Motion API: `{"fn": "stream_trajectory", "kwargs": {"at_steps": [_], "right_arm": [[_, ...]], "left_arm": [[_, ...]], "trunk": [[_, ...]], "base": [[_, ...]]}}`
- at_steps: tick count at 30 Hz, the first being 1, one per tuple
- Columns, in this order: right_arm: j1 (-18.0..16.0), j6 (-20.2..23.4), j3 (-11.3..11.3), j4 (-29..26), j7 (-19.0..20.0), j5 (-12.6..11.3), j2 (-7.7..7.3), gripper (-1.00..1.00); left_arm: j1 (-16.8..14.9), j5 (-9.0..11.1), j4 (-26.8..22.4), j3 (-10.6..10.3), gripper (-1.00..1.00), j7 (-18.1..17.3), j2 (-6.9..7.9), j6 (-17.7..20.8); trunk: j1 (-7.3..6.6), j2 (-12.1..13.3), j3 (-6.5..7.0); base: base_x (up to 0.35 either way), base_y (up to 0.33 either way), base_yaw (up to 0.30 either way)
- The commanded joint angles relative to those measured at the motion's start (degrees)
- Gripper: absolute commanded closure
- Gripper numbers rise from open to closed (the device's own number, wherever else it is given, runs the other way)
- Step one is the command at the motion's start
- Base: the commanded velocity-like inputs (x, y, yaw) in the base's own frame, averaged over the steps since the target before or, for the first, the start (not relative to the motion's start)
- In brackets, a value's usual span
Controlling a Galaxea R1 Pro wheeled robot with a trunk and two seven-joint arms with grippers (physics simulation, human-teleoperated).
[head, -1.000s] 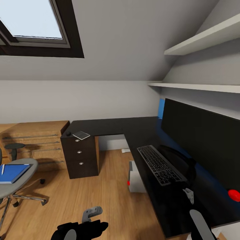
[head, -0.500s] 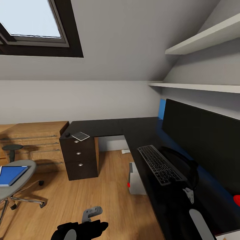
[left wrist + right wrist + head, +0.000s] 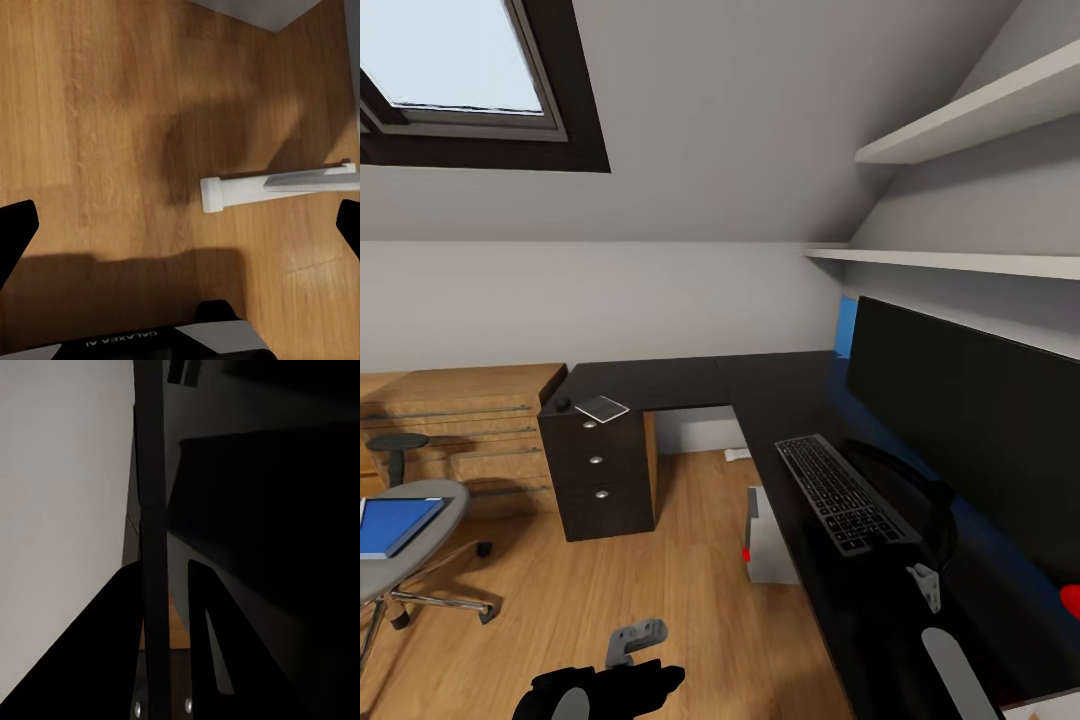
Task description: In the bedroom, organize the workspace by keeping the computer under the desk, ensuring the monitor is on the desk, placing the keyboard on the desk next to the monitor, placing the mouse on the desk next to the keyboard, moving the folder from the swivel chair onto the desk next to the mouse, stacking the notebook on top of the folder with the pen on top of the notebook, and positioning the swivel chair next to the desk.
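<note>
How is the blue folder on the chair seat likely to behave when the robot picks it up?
The folder looks thin and flat, so it is probably light and may flex if gripped by one edge. It lies flush on the padded seat of the swivel chair, so getting a finger under it could be awkward. A push might slide it off, or roll the chair on its castors.
</note>
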Motion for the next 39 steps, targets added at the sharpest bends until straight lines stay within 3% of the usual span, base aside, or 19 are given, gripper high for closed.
{"fn": "stream_trajectory", "kwargs": {"at_steps": [1,39], "right_arm": [[0.0,0.3,-0.1,0.2,-2.5,-0.5,0.00,1.00],[0.0,0.3,0.9,0.1,-2.4,-0.6,-0.01,1.00]], "left_arm": [[0.0,0.6,-0.1,0.0,-1.00,0.6,-0.01,0.1],[0.0,0.7,-0.1,0.0,-1.00,0.6,-0.08,0.1]], "trunk": [[0.00,0.0,-0.07],[0.00,0.0,-0.07]], "base": [[0.000,0.000,0.000],[-0.037,-0.022,0.000]]}}
